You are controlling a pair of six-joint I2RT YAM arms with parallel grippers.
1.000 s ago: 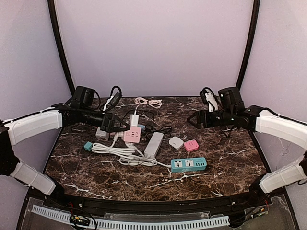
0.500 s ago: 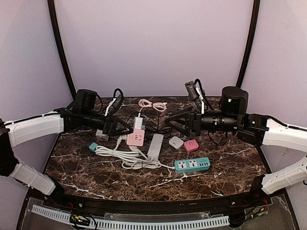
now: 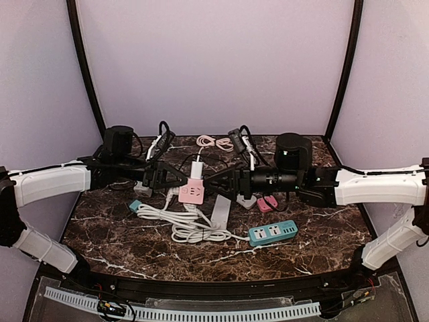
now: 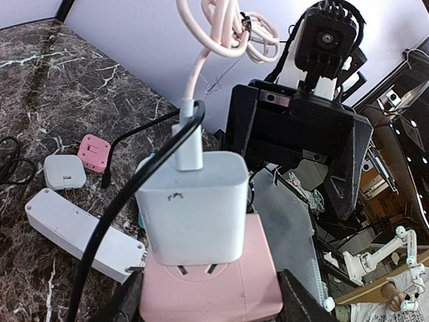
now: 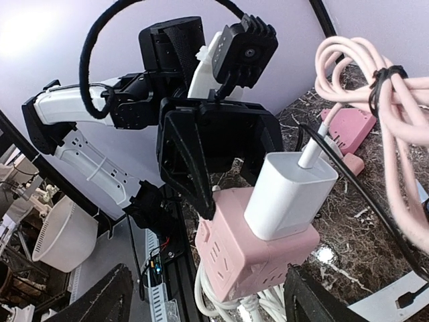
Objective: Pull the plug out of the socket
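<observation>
Top external: white plug [image 3: 196,170] sits seated in the pink socket [image 3: 191,194], which is held off the table [image 3: 322,221] between the arms, so nothing is pulled yet. Left gripper [image 3: 179,182] fingers pinch the socket's sides. Right gripper [image 3: 211,184] fingers are spread near the plug, apparently not touching. Remaining: grip the plug, pull apart. Count: one plug, one pink socket, one small pink adapter, one white strip [image 3: 220,209], one teal strip [image 3: 273,232].

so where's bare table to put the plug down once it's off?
Bare table near-left, between the white cable coil and the left edge. Also near-right, right of the teal power strip. Centre is crowded: left gripper holds the pink socket, right gripper open beside it, white power strip just in front.
</observation>
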